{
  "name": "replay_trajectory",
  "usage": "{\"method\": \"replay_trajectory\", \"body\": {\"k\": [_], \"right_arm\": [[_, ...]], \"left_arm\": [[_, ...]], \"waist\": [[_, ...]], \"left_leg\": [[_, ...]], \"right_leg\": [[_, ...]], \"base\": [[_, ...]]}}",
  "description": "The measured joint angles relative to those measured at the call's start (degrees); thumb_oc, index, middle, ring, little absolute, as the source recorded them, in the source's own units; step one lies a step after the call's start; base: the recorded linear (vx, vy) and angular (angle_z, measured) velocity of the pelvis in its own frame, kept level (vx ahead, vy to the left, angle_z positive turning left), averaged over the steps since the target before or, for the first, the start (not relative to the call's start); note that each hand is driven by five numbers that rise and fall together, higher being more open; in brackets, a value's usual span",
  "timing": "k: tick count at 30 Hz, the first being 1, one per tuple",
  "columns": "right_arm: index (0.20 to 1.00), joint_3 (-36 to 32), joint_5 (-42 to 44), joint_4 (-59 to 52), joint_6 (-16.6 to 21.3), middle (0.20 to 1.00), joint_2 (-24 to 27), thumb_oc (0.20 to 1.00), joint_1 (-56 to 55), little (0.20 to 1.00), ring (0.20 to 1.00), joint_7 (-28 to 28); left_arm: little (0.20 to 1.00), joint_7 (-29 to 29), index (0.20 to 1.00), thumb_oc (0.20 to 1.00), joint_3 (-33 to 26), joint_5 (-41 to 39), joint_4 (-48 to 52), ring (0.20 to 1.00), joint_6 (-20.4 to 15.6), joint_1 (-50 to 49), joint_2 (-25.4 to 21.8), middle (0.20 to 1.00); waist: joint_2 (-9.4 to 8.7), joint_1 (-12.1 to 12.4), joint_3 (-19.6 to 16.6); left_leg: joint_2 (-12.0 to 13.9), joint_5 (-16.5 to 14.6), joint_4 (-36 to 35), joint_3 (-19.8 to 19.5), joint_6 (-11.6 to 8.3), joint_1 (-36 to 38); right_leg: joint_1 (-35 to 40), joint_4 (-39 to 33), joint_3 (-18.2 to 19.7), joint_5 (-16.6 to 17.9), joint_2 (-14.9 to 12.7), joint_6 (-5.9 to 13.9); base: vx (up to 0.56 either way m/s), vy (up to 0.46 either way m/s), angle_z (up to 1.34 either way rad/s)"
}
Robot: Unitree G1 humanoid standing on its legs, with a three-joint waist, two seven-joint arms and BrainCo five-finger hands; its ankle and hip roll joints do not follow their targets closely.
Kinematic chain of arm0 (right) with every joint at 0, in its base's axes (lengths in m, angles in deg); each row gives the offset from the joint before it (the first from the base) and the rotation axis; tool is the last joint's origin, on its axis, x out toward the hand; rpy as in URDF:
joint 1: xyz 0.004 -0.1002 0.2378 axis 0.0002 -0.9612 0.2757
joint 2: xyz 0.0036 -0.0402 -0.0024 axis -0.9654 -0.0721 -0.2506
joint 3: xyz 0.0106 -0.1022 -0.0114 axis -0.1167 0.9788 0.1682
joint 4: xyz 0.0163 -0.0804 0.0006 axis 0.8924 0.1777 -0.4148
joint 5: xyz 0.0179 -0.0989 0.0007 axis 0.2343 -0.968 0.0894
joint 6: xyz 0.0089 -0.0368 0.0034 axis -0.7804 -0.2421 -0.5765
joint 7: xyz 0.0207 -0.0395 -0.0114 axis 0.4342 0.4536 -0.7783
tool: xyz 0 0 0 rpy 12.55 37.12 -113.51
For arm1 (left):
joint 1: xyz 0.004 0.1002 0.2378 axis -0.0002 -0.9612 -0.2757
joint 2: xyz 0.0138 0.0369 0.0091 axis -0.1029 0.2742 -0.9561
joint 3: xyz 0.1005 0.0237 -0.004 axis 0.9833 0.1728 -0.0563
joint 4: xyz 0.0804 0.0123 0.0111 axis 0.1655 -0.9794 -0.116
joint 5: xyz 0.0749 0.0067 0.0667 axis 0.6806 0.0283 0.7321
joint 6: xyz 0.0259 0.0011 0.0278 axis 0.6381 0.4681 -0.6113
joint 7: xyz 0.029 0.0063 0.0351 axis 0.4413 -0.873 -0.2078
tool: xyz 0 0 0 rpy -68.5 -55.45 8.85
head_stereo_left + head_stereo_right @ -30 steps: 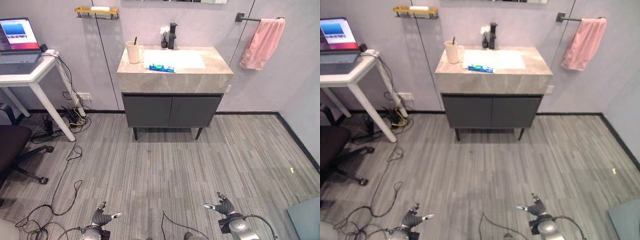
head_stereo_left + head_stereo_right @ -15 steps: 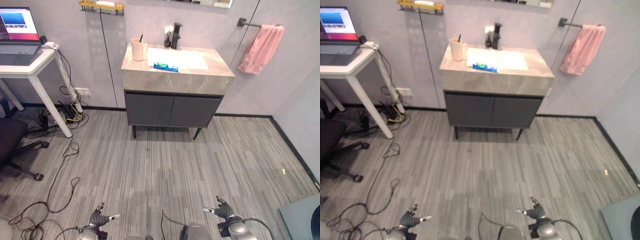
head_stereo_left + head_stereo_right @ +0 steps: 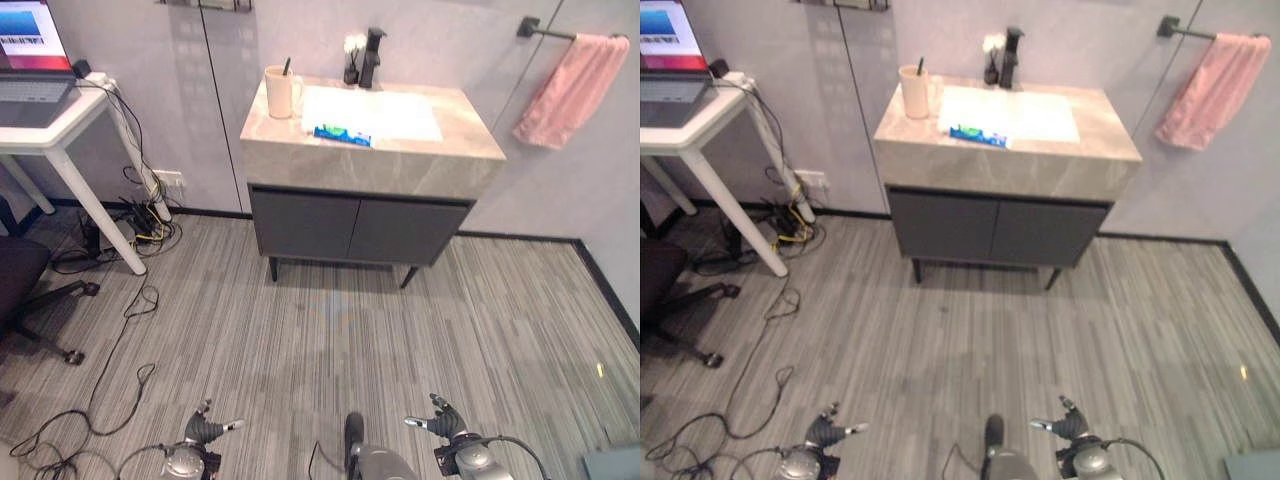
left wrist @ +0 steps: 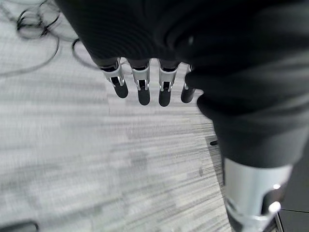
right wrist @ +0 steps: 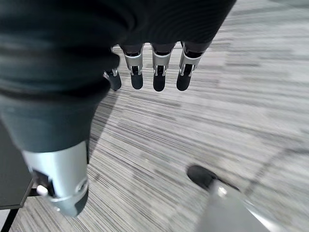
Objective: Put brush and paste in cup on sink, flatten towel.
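A cream cup stands at the left of the sink counter, with a dark brush handle sticking out of it. A blue and green paste tube lies on the counter's front, at the white basin's edge. A pink towel hangs bunched on a wall bar at the right. My left hand and right hand hang low over the floor, far from the sink, both open and holding nothing. Relaxed fingers show in the left wrist view, and fingers in the right wrist view.
A black faucet and a small holder stand at the basin's back. A white desk with a laptop stands at the left, cables below it, and an office chair base beside it. Grey plank floor lies before the dark cabinet.
The camera has shifted: the sink and towel now sit further right and slightly larger in view. Both hands stay low and open.
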Motion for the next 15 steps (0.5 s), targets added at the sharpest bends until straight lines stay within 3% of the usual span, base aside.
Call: {"method": "replay_trajectory", "body": {"k": [2, 5, 7, 8, 9, 10, 11, 12, 13, 14, 15], "right_arm": [[1.000, 0.5, -0.7, 0.2, 0.1, 1.000, 1.3, 1.000, 0.1, 1.000, 1.000, 0.1], [1.000, 1.0, -1.0, -0.7, 0.1, 1.000, 2.5, 1.000, 1.3, 1.000, 1.000, 0.1], [1.000, 2.0, -1.8, -0.8, 0.1, 1.000, 3.0, 1.000, 1.9, 1.000, 1.000, 0.0], [1.000, 2.1, -2.2, -1.3, 0.1, 1.000, 2.9, 1.000, 1.7, 1.000, 1.000, 0.1], [1.000, 2.0, -2.4, -2.8, 0.1, 1.000, 2.9, 1.000, 0.6, 1.000, 1.000, 0.2], [1.000, 2.4, -2.9, -2.2, 0.3, 1.000, 2.8, 1.000, 0.1, 1.000, 1.000, 0.1], [1.000, 3.4, -3.3, -1.5, 0.1, 1.000, 2.5, 1.000, 0.0, 1.000, 1.000, 0.1], [1.000, 3.3, -3.6, -1.6, 0.3, 1.000, 2.3, 1.000, 0.4, 1.000, 1.000, 0.2], [1.000, 3.3, -3.9, -1.0, 0.2, 1.000, 2.0, 1.000, 0.7, 1.000, 1.000, 0.3], [1.000, 3.4, -4.0, -0.7, 0.1, 1.000, 1.8, 1.000, 0.9, 1.000, 1.000, 0.4], [1.000, 3.8, -5.0, -0.8, 0.1, 1.000, 1.6, 1.000, 0.7, 1.000, 1.000, 0.9]], "left_arm": [[1.000, 0.1, 1.000, 1.000, 0.2, -1.1, 0.1, 1.000, -0.4, 0.5, 0.9, 1.000], [1.000, 0.2, 1.000, 1.000, 0.1, -1.2, 0.0, 1.000, -0.6, 0.9, 0.8, 1.000], [1.000, 0.2, 1.000, 1.000, -0.2, -1.2, 0.1, 1.000, -0.7, 1.9, 0.3, 1.000], [1.000, 0.2, 1.000, 1.000, -0.3, -1.3, 0.4, 1.000, -0.6, 2.2, 0.3, 1.000], [1.000, 0.1, 1.000, 1.000, 0.0, -1.5, 1.0, 1.000, -0.6, 2.9, 0.3, 1.000], [1.000, 0.2, 1.000, 1.000, 0.3, -1.6, 0.2, 1.000, -1.2, 4.9, 0.5, 1.000], [1.000, 0.2, 1.000, 1.000, 0.3, -1.7, -0.5, 1.000, -1.2, 5.1, 0.4, 1.000], [1.000, 0.1, 1.000, 1.000, 0.2, -1.9, -0.9, 1.000, -1.1, 5.7, 0.3, 1.000], [1.000, 0.0, 1.000, 1.000, 0.2, -2.5, -1.4, 1.000, -1.1, 6.6, 0.2, 1.000], [1.000, -0.2, 1.000, 1.000, 0.2, -3.1, -1.5, 1.000, -1.1, 7.2, 0.2, 1.000], [1.000, -0.3, 1.000, 1.000, 0.6, -3.3, -1.6, 1.000, -1.0, 7.0, -0.1, 1.000]], "waist": [[0.27, -0.3, -1.1], [1.08, -0.4, -2.0], [1.32, -0.4, -2.4], [0.89, -0.5, -2.2], [-0.39, -0.6, -1.5], [-1.65, -0.1, -0.9], [-2.29, 0.1, -0.5], [-2.82, 0.3, 0.3], [-3.29, 0.2, 1.3], [-3.87, 0.0, 2.2], [-4.04, 0.4, 2.8]], "left_leg": [[1.2, 0.8, 3.2, -1.8, -1.76, -0.3], [3.1, 1.3, 6.4, -3.0, -2.69, -1.6], [4.8, 2.4, 8.1, -3.2, -4.89, -1.8], [4.5, 3.4, 12.6, -3.2, -6.40, -4.3], [3.4, 5.3, 21.1, -2.6, -9.44, -9.0], [2.4, 8.1, 33.8, -1.2, -11.68, -16.3], [1.7, 8.3, 39.6, -1.0, -11.01, -22.0], [1.9, 8.8, 42.1, 1.2, -8.78, -27.0], [2.4, 7.8, 42.9, 3.5, -6.00, -30.7], [2.3, 7.5, 41.2, 4.5, -5.63, -32.3], [2.3, 6.6, 32.5, 7.2, -4.29, -34.3]], "right_leg": [[1.6, 0.5, -1.6, -2.6, 1.0, -0.76], [2.2, 1.2, -2.1, -5.3, 2.9, -2.01], [2.9, 1.3, -3.0, -7.0, 4.6, -3.39], [3.5, 1.1, -2.7, -8.0, 4.8, -4.15], [4.4, 0.7, -2.8, -9.3, 4.1, -4.64], [5.2, -0.4, -3.6, -8.8, 3.4, -4.63], [6.0, -0.9, -3.5, -9.0, 3.5, -5.35], [6.6, -1.9, -3.7, -10.7, 3.6, -6.60], [7.6, -3.4, -4.2, -10.6, 3.6, -6.56], [8.1, -3.9, -4.3, -9.3, 3.4, -5.81], [9.4, -6.2, -3.6, -10.7, 3.0, -5.01]], "base": [[0.29, -0.142, 0.35], [0.24, -0.104, 0.05], [0.28, -0.152, 0.11], [0.24, -0.143, 0.25], [0.13, -0.103, 0.37], [0.15, -0.087, 0.28], [0.16, -0.088, 0.12], [0.18, -0.015, 0.12], [0.21, 0.025, 0.16], [0.20, 0.023, 0.12], [0.26, 0.095, 0.09]]}}
